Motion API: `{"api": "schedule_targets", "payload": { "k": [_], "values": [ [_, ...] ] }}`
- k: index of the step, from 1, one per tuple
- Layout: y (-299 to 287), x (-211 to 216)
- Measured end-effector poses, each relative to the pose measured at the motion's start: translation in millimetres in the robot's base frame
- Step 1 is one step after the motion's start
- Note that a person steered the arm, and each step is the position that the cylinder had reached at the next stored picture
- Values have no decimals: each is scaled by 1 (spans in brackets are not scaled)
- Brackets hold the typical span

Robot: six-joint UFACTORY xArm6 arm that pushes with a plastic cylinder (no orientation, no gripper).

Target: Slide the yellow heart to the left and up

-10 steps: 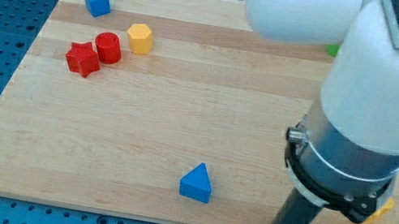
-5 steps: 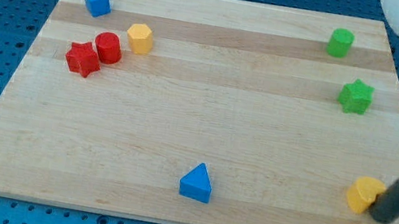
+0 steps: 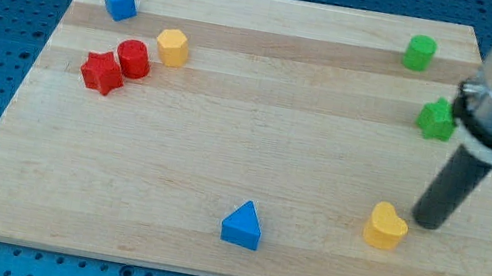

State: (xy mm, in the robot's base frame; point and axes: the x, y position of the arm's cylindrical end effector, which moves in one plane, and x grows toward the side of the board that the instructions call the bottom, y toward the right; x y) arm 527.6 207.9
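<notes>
The yellow heart (image 3: 385,227) lies on the wooden board (image 3: 224,144) near the view's bottom right. My tip (image 3: 426,223) stands just to the right of the heart and slightly above it, very close to or touching its edge. The dark rod rises from there to the arm's grey and white body at the view's right.
A blue triangle (image 3: 242,226) lies at the bottom middle. A green star (image 3: 435,119), partly hidden by the arm, and a green cylinder (image 3: 419,53) are at the upper right. A blue cube (image 3: 119,1), yellow hexagon (image 3: 172,47), red cylinder (image 3: 133,59) and red star (image 3: 101,73) are at the upper left.
The yellow heart has slid left and slightly up from the board's right edge. My tip has moved left and up along with it, staying at its right side.
</notes>
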Motion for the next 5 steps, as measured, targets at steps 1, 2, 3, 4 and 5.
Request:
{"api": "schedule_targets", "payload": {
  "k": [1,2,3,4,5],
  "values": [
    [39,41],
    [4,87],
    [-10,91],
    [-40,85],
    [-58,66]
  ]
}}
